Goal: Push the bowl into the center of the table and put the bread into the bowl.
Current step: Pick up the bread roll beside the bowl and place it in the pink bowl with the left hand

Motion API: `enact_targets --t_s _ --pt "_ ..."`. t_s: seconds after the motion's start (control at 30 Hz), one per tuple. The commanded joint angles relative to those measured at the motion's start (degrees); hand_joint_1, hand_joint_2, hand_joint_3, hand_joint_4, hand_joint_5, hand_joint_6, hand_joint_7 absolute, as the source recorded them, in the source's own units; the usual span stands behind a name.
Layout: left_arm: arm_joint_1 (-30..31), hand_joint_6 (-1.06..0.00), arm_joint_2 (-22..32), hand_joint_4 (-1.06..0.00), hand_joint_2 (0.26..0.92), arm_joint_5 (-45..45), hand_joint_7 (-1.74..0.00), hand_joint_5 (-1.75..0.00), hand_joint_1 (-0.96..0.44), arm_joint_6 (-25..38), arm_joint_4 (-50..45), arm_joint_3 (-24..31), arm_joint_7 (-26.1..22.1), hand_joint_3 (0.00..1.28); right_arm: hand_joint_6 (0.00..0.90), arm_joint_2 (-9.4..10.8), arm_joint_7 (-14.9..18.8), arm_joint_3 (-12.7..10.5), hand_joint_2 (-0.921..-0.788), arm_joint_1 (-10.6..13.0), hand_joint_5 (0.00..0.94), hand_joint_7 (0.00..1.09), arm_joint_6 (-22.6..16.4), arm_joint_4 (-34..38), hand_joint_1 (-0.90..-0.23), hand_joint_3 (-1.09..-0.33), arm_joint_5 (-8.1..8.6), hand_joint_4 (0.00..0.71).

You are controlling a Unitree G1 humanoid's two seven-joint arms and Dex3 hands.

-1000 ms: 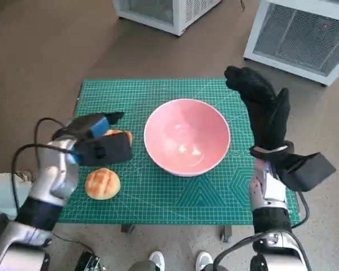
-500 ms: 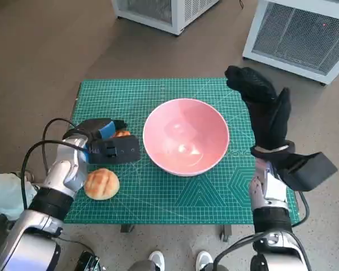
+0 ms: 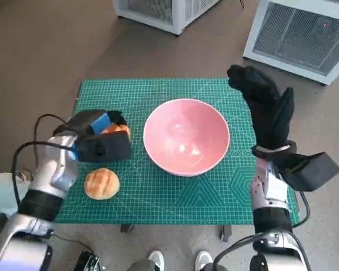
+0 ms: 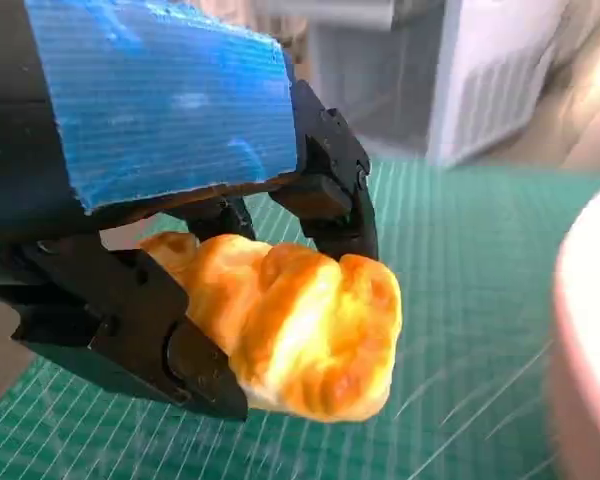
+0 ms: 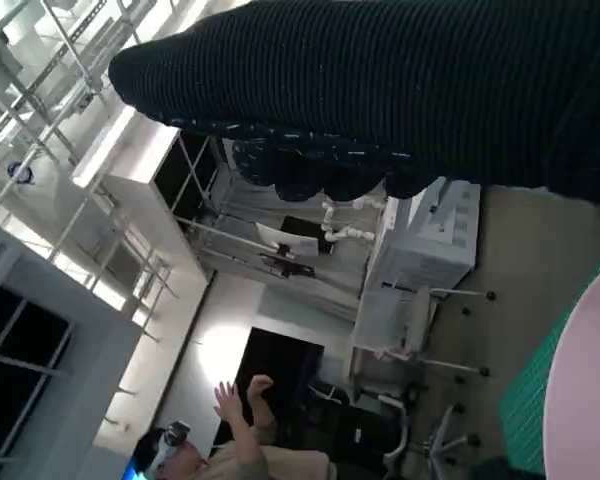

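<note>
Gripping a glazed golden bread roll (image 4: 295, 335), the robot's left hand (image 3: 99, 138) hangs just above the green cutting mat (image 3: 158, 93) that covers the counter, a little to the left of the pink bowl (image 3: 186, 136). Its black fingers (image 4: 325, 190) pinch the roll from both sides, as the left wrist view shows plainly. The bowl sits upright w/ nothing in it, approx. mid-mat, so the push step looks done & the bread step is the one in hand. A second, rounder bun (image 3: 101, 183) lies on the mat nearer the robot, apart from the hand & untouched.

The right hand (image 3: 265, 110), in its black glove, stands upright just beside the bowl's right rim, fingers straight & held close together, holding nothing; whether it touches the rim can't be told from the head view.

Next move, by the look of it: carry the roll rightward over the near rim, high enough to clear it, then let go inside the bowl. The bowl is light-looking, so a knock from the hand could shove it off centre.

In the right wrist view a person w/ a raised hand shows far off.
</note>
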Motion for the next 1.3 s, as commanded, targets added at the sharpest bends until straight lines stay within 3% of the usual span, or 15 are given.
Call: enact_targets --t_s 0.03,0.43,0.73,0.93,1.1,1.3 --pt "1.46 -0.69 2.24 -0.75 0.914 -2.32 -1.05 -1.15 0.0 -0.12 -8.08 4.43 -0.17 0.03 0.147 0.24 0.46 -0.04 -0.921 1.23 0.0 0.5 1.16 0.02 -0.693 -0.677 0.43 0.262" --pt "4.01 -0.7 1.92 -0.8 0.906 -3.34 -1.13 -1.0 0.0 3.01 -28.15 12.7 0.6 0.01 0.147 0.28 0.8 0.03 -0.921 1.46 0.0 0.5 1.08 -0.04 -0.687 -0.674 0.72 0.263" --pt "6.12 -0.71 -0.94 -0.83 0.901 -0.13 -1.11 -0.97 0.0 1.74 -38.07 11.23 3.34 0.0 0.144 0.25 1.04 -0.19 -0.921 1.51 0.001 0.5 1.02 0.29 -0.687 -0.676 1.01 0.262" --pt "6.32 -0.72 -3.91 -0.85 0.897 -0.5 -1.08 -0.98 0.0 -7.16 -37.0 7.5 6.97 0.0 0.143 0.37 0.99 -0.26 -0.921 1.69 0.001 0.5 0.53 0.49 -0.686 -0.676 0.87 0.263" --pt "4.39 -0.74 -6.03 -0.84 0.894 0.68 -1.0 -1.04 0.0 -15.87 -30.37 2.86 9.67 0.0 0.14 0.33 0.93 -0.34 -0.921 1.81 0.001 0.5 0.46 0.47 -0.684 -0.677 0.85 0.262" --pt "0.99 -0.72 -8.25 -0.81 0.902 2.93 -1.08 -1.02 0.0 -23.17 -20.39 -1.61 11.63 0.01 0.137 0.29 0.78 -0.45 -0.921 1.82 0.001 0.51 0.14 0.85 -0.68 -0.677 0.69 0.263"
